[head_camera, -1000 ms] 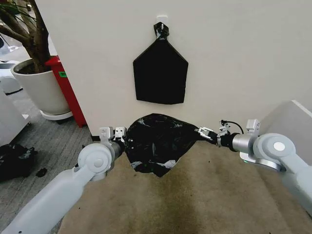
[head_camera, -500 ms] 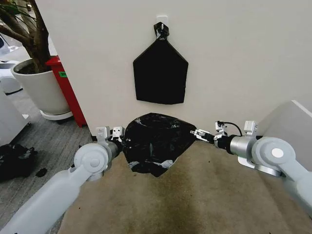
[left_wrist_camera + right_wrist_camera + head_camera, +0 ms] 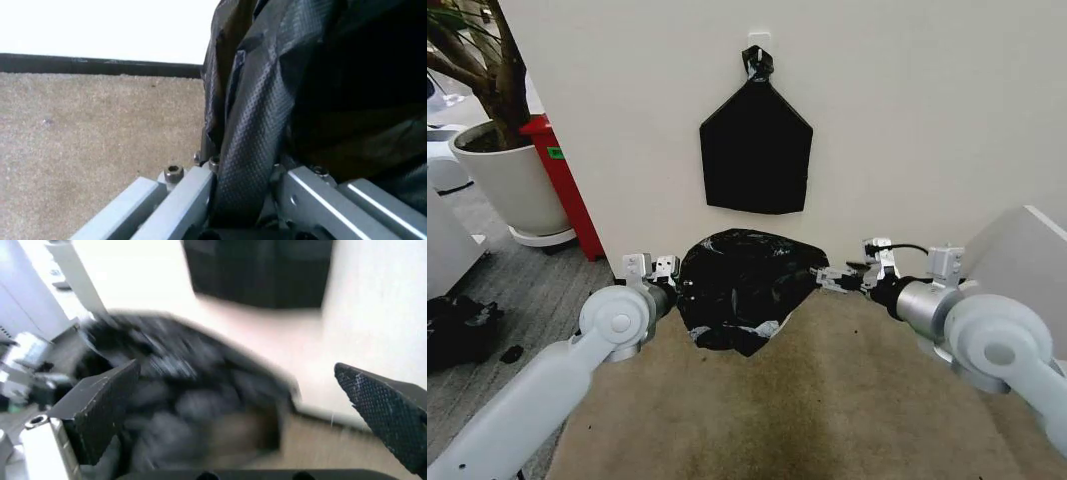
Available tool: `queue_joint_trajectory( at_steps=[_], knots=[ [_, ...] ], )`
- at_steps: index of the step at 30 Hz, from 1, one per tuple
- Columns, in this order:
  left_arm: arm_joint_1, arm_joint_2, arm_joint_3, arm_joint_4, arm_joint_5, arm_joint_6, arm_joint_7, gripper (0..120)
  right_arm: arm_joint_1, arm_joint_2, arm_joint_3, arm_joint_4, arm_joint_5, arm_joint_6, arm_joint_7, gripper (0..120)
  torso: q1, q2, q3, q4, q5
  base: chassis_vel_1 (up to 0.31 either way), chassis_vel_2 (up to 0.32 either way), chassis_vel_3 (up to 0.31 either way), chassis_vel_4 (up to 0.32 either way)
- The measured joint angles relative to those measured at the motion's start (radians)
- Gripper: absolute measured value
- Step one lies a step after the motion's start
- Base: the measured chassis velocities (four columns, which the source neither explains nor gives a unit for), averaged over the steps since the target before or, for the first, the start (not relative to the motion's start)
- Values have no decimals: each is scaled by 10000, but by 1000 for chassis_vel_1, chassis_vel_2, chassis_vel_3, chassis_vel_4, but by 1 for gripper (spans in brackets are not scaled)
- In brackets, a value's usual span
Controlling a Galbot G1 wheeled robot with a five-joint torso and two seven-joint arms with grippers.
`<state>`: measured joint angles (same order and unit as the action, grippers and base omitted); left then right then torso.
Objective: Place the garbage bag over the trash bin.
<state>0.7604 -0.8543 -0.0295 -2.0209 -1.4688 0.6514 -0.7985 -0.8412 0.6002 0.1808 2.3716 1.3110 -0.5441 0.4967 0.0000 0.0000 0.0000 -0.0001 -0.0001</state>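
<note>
The left gripper (image 3: 670, 275) is pinching the crinkly glossy black plastic garbage bag (image 3: 742, 285) at the brown carpet's (image 3: 847, 400) far edge; the right gripper (image 3: 827, 279) is gaping wide just beside it.

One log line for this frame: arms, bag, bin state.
left gripper: shut on garbage bag, its left edge | right gripper: jaws open, at bag's right edge | bag: hanging from left gripper, not over trash bin | site: carpet by wall

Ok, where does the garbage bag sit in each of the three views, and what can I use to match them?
Head view: the garbage bag sits low at centre, against the wall, between the grippers.
Left wrist view: it hangs on the right half, with a fold clamped in the left gripper.
Right wrist view: a blurred mass left of centre, seen between the open pads of the right gripper.
Shared landmark: the beige carpet.
</note>
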Motion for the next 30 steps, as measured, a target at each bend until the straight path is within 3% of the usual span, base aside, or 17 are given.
queue_joint_trajectory(
  at_steps=[7, 11, 16, 20, 22, 30],
  knots=[
    [-332, 68, 315, -145, -40, 103, -261, 0, 2141, 144, -1582, -60, -1914, -235, -811, 100, 0, 0, 0, 0, -1, 0, 0, 0, 0],
    [-549, 57, 437, -279, -202, 178, -530, 0, 3242, 491, -3406, -384, -2942, -351, -946, 100, 0, -1, 1, 1, 2, 0, 0, 0, 0],
    [-676, 52, 492, -314, -273, 207, -643, 0, 3836, 815, -4643, -530, -4005, -596, -885, 100, 0, 0, 1, 2, 1, 0, 0, 0, 0],
    [-770, 73, 501, -329, -303, 227, -658, 0, 4261, 986, -5431, -511, -5039, -1466, -1056, 99, 0, 0, 1, 1, 1, 0, 0, 0, 0],
    [-775, 73, 501, -338, -304, 231, -658, 0, 4356, 1021, -5574, -497, -5180, -1651, -1047, 97, 0, 0, 0, 0, -1, 0, 0, 0, 0],
    [-701, 46, 500, -469, -306, 248, -648, 0, 4617, 1157, -6059, -1033, -6049, -1894, -1098, 68, 0, -1, 1, 1, 0, 0, 0, 0, 0]
  ],
)
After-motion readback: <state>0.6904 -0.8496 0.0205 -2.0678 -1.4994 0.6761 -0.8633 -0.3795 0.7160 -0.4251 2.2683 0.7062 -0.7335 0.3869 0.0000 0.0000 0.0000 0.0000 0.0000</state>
